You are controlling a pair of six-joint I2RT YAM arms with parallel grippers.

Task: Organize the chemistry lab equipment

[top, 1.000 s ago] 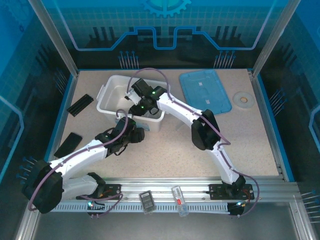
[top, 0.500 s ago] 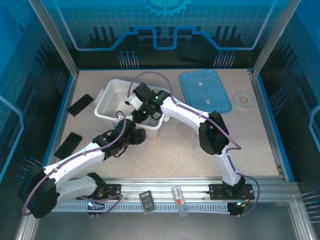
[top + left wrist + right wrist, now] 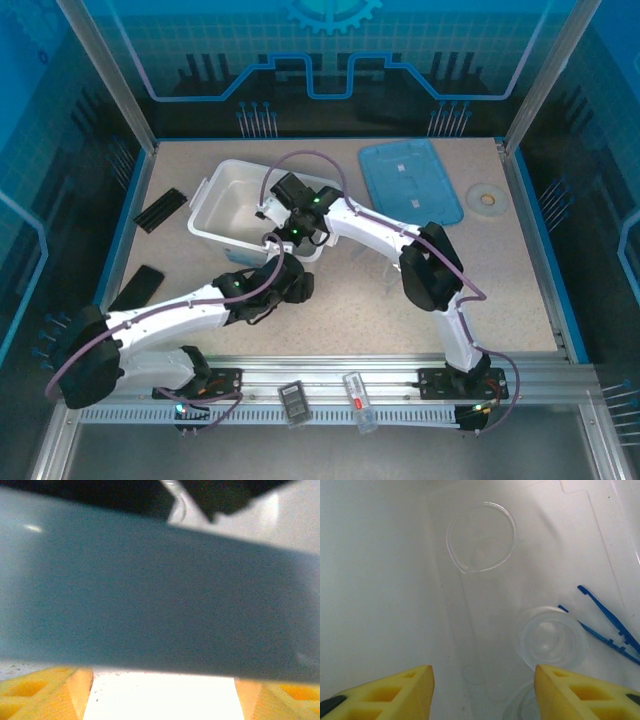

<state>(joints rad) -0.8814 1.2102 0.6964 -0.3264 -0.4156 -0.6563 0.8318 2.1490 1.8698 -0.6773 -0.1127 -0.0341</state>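
The white bin [image 3: 215, 200] stands at the back left of the table, and its light-blue lid [image 3: 410, 178] lies flat to the right of it. My right gripper [image 3: 285, 207] hangs open over the bin's near right part. In the right wrist view its yellow fingers [image 3: 395, 690] frame the bin floor with nothing between them [image 3: 482, 692]. A thin clear round dish [image 3: 481, 537], a thicker one [image 3: 551, 640] and dark blue tweezers [image 3: 607, 625] lie inside. My left gripper [image 3: 293, 283] sits just in front of the bin and stands open [image 3: 160, 695]. A blurred grey-blue band [image 3: 160, 595] crosses close before it.
A flat black ridged strip [image 3: 162, 209] and a black flat piece [image 3: 137, 288] lie at the left edge. A pale round ring [image 3: 487, 198] rests at the far right. Two small items [image 3: 293, 403] [image 3: 358, 400] sit on the front rail. The arms' cables loop near the bin.
My left gripper has slid right along the bin's front wall. The right gripper has shifted a little nearer and to the right, and the bin has moved slightly left.
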